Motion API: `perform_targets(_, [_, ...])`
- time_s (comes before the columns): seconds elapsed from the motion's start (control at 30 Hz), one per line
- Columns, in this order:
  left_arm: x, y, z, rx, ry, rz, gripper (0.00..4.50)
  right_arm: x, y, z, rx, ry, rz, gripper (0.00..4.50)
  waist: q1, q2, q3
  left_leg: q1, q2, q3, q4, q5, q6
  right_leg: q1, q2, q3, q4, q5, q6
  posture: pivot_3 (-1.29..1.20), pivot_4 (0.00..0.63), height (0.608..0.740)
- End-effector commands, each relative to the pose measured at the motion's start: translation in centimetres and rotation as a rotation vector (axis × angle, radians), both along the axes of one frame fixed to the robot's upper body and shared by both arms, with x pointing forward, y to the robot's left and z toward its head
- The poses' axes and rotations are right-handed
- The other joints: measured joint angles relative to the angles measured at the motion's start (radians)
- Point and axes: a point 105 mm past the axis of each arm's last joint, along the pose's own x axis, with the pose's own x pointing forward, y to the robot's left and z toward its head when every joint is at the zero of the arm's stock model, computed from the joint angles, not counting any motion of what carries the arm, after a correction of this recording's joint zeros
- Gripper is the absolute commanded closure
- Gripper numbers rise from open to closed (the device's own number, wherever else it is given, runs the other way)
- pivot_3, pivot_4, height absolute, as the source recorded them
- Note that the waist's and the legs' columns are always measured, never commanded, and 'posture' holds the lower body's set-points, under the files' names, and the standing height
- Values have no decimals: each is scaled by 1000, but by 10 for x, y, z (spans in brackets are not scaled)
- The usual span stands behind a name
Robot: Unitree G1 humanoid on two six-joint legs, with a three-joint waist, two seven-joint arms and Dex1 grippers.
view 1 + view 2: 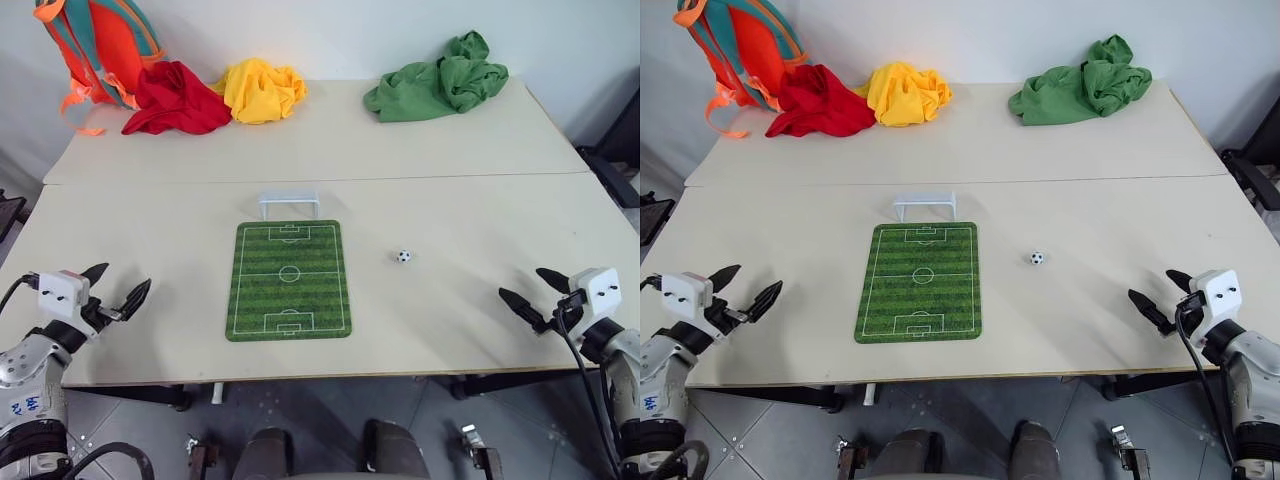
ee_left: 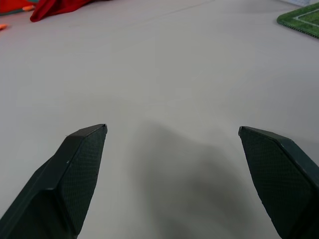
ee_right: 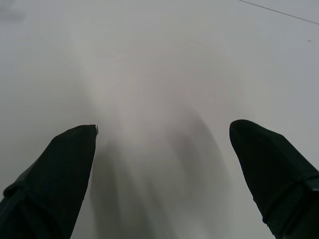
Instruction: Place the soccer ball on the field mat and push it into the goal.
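The tiny black-and-white soccer ball point(image 1: 403, 256) rests on the bare table, a little to the right of the green field mat point(image 1: 290, 280). The white goal point(image 1: 289, 204) stands just beyond the mat's far short edge. My left gripper point(image 1: 122, 286) hovers open over the table's front left corner, well left of the mat. My right gripper point(image 1: 530, 291) is open over the front right, right of the ball and nearer the table's front edge than it. Neither holds anything. In the left wrist view a corner of the mat point(image 2: 302, 18) shows past the spread fingers.
Along the table's far edge lie a red cloth heap point(image 1: 176, 99), a yellow one point(image 1: 262, 90) and a green one point(image 1: 437, 80). An orange and teal backpack point(image 1: 95, 45) leans at the far left corner. A seam point(image 1: 460, 177) runs between the two tabletops.
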Motion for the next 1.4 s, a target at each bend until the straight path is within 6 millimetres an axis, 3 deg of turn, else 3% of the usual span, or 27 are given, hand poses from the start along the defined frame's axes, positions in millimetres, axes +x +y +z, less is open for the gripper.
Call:
perform_targets(0.03, [0,1,8,-4,-24,-15,0,-1,-5,19,-8,-66,-14,45,0,0,0,0,0,0,0,0,0,0,0,0,0,0,0,0,150,740])
perform_targets(0.2, [2,1,13,-35,-27,-9,0,0,-2,28,-16,-68,-12,45,0,0,0,0,0,0,0,0,0,0,0,0,0,0,0,0,150,740])
perform_targets(0.33, [11,-3,19,-8,6,-29,0,13,16,62,7,-138,-31,45,1,0,0,0,0,0,0,0,0,0,0,0,1,0,0,0,150,740])
perform_targets(0.4, [12,-10,21,31,12,-75,0,21,26,69,25,-131,-54,45,0,0,0,0,0,0,1,0,0,0,0,0,1,0,0,0,150,740])
perform_targets(0.5, [16,-16,35,41,-53,-141,0,31,63,76,50,-103,19,45,1,0,0,0,0,0,1,0,0,0,0,0,1,0,0,0,150,740])
perform_targets(0.6, [19,-27,34,32,-37,-215,0,37,102,78,77,-65,147,45,0,0,0,-1,1,0,1,0,0,-1,1,0,1,0,0,0,150,740])
perform_targets(0.7, [13,-42,34,15,-46,-342,0,42,121,73,45,-18,210,45,0,0,0,-1,0,0,1,0,0,-1,1,0,1,0,0,0,150,740])
perform_targets(0.83, [-2,-63,39,-12,-93,-551,0,50,162,60,18,54,390,45,-1,-1,1,-3,1,0,1,0,0,-3,1,0,1,0,0,0,150,740])
perform_targets(1.07, [-18,-63,35,-3,-84,-589,0,66,177,42,-22,116,465,45,-4,-1,1,-3,1,0,1,0,0,-3,1,0,0,0,0,0,150,740])
perform_targets(1.3, [-28,-60,32,4,-82,-555,0,77,177,20,-68,166,455,45,-15,-1,1,-3,1,0,2,0,0,-2,1,0,1,0,0,0,150,740])
perform_targets(1.4, [-30,-59,33,4,-89,-541,0,77,175,18,-62,173,448,927,-21,-1,1,-3,1,0,2,0,0,-2,1,0,1,0,0,0,150,740])
